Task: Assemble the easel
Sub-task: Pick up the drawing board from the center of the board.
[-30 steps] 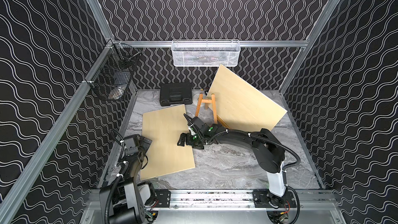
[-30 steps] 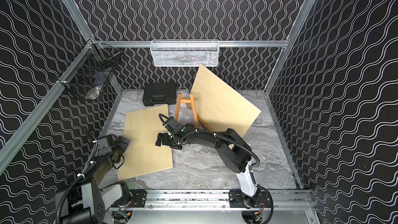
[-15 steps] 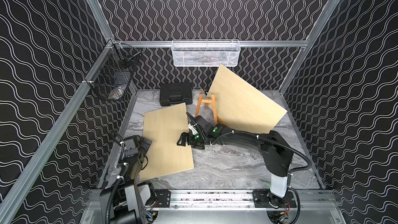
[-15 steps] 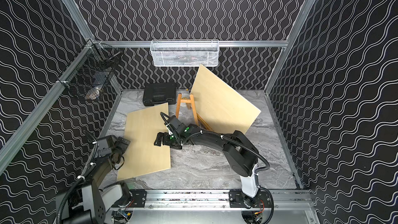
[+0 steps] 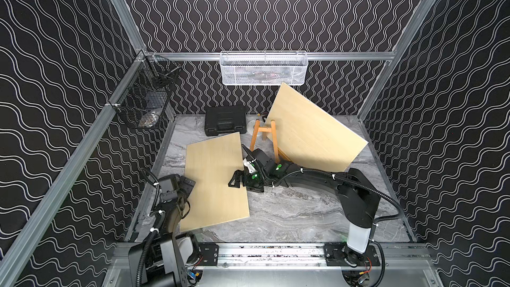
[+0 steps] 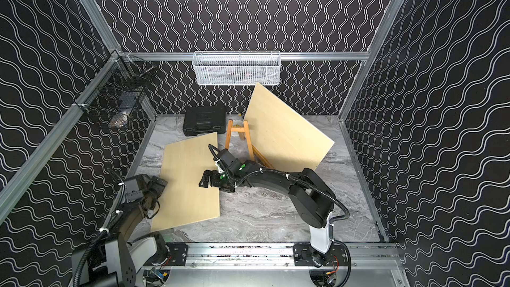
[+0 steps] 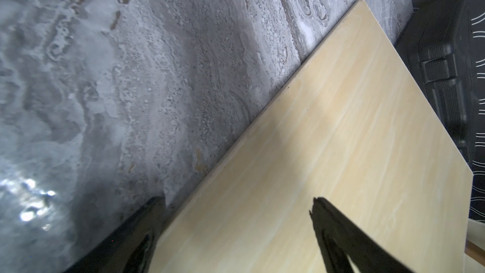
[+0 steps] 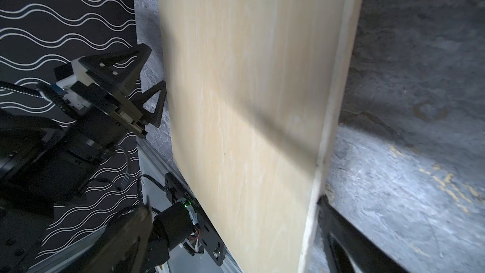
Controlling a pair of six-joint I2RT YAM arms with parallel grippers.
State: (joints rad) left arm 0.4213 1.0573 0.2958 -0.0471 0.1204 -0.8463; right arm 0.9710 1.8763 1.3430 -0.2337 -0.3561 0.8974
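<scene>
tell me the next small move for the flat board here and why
Probably close the left end effector on the flat board: in its wrist view the board's edge runs between its open fingers. The right end effector stands open at the opposite edge, so a two-sided grip looks set up.

Pale board (image 5: pixel 215 178), orange easel (image 5: pixel 265 131)

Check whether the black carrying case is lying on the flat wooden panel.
No, the black carrying case rests on the marble tabletop, beyond the far edge of the flat wooden panel.
</scene>
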